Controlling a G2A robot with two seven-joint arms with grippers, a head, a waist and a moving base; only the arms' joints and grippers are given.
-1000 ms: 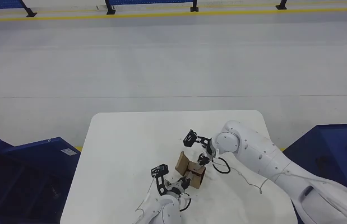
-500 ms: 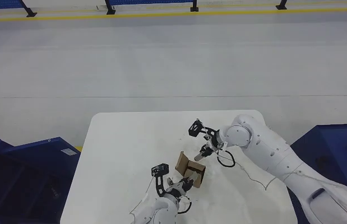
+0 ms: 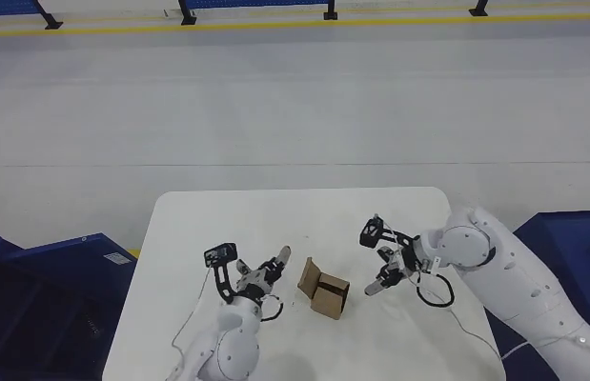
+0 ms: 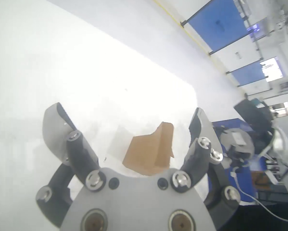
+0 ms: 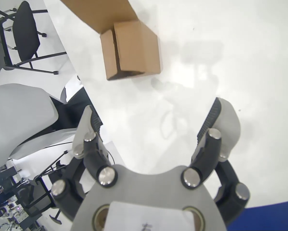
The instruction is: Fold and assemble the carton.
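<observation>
Brown carton (image 3: pixel 323 289), one flap raised, is sitting on the white surface (image 3: pixel 199 238). The left jaws and right jaws are both gaping empty, flanking it without touching.

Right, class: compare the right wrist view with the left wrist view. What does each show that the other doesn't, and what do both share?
Right wrist view alone: the carton seen from its open end, with the seam between two flaps, its long open flap, and a black chair off the table. Left wrist view alone: blue panels standing beyond the table's far edge. Shared: the carton resting on the white table, with the right claw and the left claw each open, not touching it.
</observation>
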